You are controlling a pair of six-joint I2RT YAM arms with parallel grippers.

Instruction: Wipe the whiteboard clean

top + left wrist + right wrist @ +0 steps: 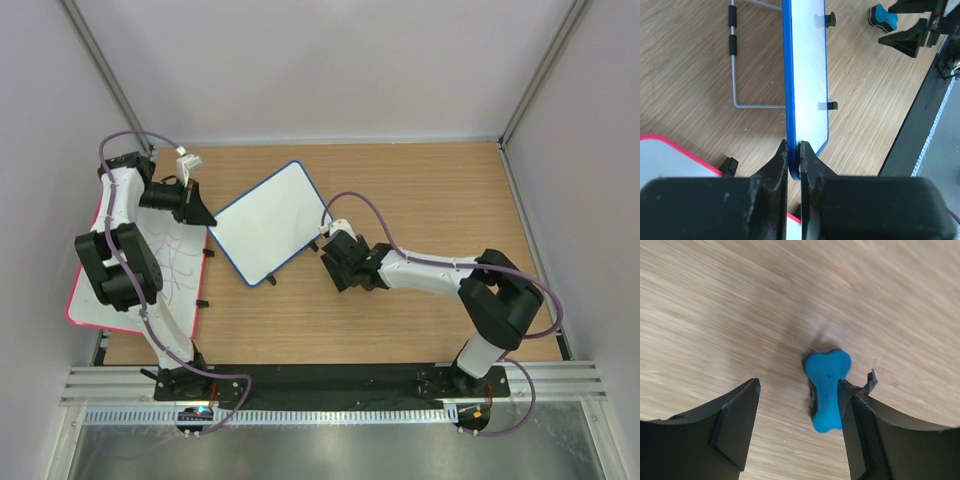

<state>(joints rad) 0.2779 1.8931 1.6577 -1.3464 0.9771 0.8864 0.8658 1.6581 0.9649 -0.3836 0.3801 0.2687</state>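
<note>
My left gripper (pixel 794 146) is pinched on the whiteboard (pixel 809 75) rim. Seems light, stiff and slick, so the rim's the spot. Right gripper (pixel 799 387) hangs wide over the eraser (pixel 826 390).

Blue-framed white whiteboard (pixel 265 222), blue eraser (pixel 827 390)

Blue eraser (pixel 826 385) and table (pixel 715 300), both blurred

Top camera: light wooden tabletop (pixel 420 190) seen whole from above its near edge. Wrist cameras: close; blue bone-shaped eraser (pixel 827 390) shared.
</note>
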